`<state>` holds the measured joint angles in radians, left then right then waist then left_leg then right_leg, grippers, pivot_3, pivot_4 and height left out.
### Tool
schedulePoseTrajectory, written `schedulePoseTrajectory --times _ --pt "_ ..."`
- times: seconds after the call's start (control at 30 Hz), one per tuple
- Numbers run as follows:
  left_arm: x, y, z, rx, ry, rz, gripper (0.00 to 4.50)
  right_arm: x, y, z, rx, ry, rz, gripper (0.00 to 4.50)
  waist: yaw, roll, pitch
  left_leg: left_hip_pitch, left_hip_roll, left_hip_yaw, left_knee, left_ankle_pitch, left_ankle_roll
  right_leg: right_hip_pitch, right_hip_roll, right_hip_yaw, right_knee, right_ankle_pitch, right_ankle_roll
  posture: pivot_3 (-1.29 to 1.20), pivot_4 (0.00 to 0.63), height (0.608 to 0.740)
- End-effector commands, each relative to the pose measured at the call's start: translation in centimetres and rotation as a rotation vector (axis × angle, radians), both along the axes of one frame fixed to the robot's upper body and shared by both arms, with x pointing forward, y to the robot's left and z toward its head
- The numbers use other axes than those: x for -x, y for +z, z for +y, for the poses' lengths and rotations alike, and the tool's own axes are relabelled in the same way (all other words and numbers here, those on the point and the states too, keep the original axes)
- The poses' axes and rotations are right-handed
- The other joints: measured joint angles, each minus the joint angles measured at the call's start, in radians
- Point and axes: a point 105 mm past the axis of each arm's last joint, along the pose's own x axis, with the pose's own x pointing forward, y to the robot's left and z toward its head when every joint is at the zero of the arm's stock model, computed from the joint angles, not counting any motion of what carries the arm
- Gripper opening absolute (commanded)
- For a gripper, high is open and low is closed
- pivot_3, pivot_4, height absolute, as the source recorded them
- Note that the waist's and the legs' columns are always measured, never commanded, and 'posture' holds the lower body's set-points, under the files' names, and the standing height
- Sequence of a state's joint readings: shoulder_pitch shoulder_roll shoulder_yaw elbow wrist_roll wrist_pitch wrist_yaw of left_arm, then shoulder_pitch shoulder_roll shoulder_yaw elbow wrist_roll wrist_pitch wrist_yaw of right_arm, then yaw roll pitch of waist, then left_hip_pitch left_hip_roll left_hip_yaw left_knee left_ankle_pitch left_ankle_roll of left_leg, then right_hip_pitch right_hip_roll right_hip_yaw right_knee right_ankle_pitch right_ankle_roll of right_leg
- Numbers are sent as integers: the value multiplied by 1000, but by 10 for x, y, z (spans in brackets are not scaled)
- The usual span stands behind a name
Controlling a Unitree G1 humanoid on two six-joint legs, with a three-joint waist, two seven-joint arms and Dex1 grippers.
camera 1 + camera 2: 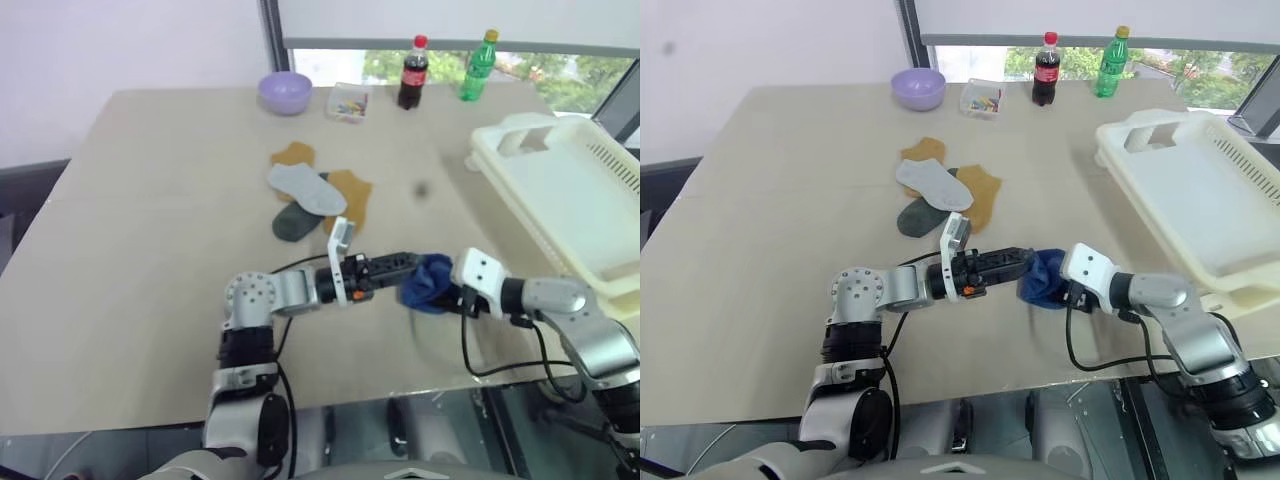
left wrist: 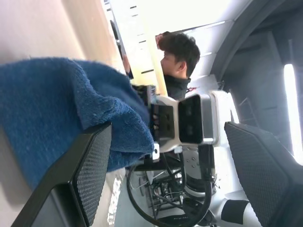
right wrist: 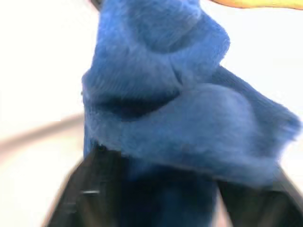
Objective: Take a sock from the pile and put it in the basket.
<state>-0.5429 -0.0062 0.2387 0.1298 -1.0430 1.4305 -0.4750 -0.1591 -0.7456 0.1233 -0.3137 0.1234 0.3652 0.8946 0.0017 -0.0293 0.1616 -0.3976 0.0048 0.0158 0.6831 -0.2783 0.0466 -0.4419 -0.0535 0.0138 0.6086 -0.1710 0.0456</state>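
Observation:
A blue sock (image 1: 428,282) hangs bunched just above the table's front part, between my two grippers. My left gripper (image 1: 405,268) points level toward it from the left with its jaws open; in the left wrist view the sock (image 2: 57,109) lies behind one finger (image 2: 90,175) and the gap stays empty. My right gripper (image 1: 448,293) reaches in from the right, its fingers (image 3: 80,198) half open around the sock (image 3: 180,104). The pile (image 1: 315,195) of mustard, light grey and dark grey socks lies at the table's middle. The cream basket (image 1: 530,130) stands at the right edge.
A lilac bowl (image 1: 285,92), a small clear box (image 1: 348,102), a cola bottle (image 1: 413,72) and a green bottle (image 1: 478,65) line the far edge. A person (image 2: 177,61) shows in the left wrist view. The table's front edge lies just below the grippers.

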Motion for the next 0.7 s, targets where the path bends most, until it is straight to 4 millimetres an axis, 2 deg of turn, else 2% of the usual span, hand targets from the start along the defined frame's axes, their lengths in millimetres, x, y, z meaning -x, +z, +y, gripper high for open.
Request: schedulePoseTrajectory --times 0.03,0.13,0.27,0.37,0.5,0.7 --pt "1 10 -14 37 -34 -29 4059 5 23 -13 -7 -62 -72 4457 10 0 0 0 0 0 0 0 0 0 0 0 0 0 0 0 150 735" --pt "3 7 -20 32 -51 -22 4059 17 27 -26 -16 -116 -35 4457 14 0 0 -1 -2 -1 0 0 0 -1 0 -1 0 0 0 0 150 735" --pt "4 0 -24 18 -67 -11 4059 26 41 -25 -180 -189 31 4457 11 0 0 -1 -1 0 1 0 1 -1 0 -1 0 0 0 0 150 735" --pt "3 1 -25 25 -73 -12 4059 21 45 -15 -253 -218 41 4457 11 0 0 0 0 0 1 0 1 -1 1 -1 0 -1 2 0 150 735" --pt "2 3 -27 28 -76 -19 4059 6 34 -7 -211 -269 25 4457 10 0 0 0 0 0 1 0 1 -1 2 -1 2 -2 3 0 150 735" --pt "4 15 -21 74 -82 -66 4059 -12 21 -25 -226 -417 58 4457 13 0 0 -1 -1 0 1 0 1 -1 0 0 0 0 0 0 150 735"
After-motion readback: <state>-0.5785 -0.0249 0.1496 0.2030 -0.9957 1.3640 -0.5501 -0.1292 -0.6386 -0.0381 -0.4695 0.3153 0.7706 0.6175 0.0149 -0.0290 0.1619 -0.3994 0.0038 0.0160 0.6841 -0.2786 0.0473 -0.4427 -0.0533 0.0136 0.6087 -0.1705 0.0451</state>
